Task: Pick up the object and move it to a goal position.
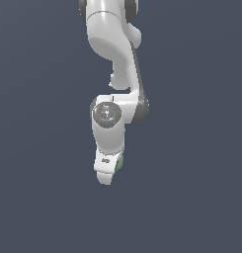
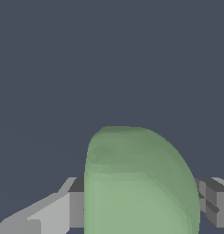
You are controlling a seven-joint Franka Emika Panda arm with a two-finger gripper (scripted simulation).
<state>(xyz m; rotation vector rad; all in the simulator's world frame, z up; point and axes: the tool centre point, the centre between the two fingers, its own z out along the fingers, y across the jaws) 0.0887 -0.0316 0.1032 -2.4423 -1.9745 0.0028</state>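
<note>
Here the pincer point(image 1: 112, 170) hangs at the end of the white arm point(image 1: 112, 54), and the blob point(image 2: 138, 183) sits between its fingers point(image 2: 45, 215), one showing on each side of it in the wrist view. Both fingers appear pressed up against the blob's flanks, so I judge the pincer to be pinching the blob. In the exterior view only a sliver of pale green point(image 1: 120, 162) peeks out beside the pincer, on that view's right; the rest is hidden behind the white housing.

No goal marker shows in either view, so where the blob must go cannot be told from here. Whether the blob is off the desk cannot be told either, since the flat grey background gives no clear surface line.

The risk from here is a slip. The blob is rounded and lumpy, so the flat pads likely bear on small patches of it, and a quick swing or a sudden stop could roll it out of the grip. It also bulges well past the fingertips, so a low carry might knock it against the desk
</note>
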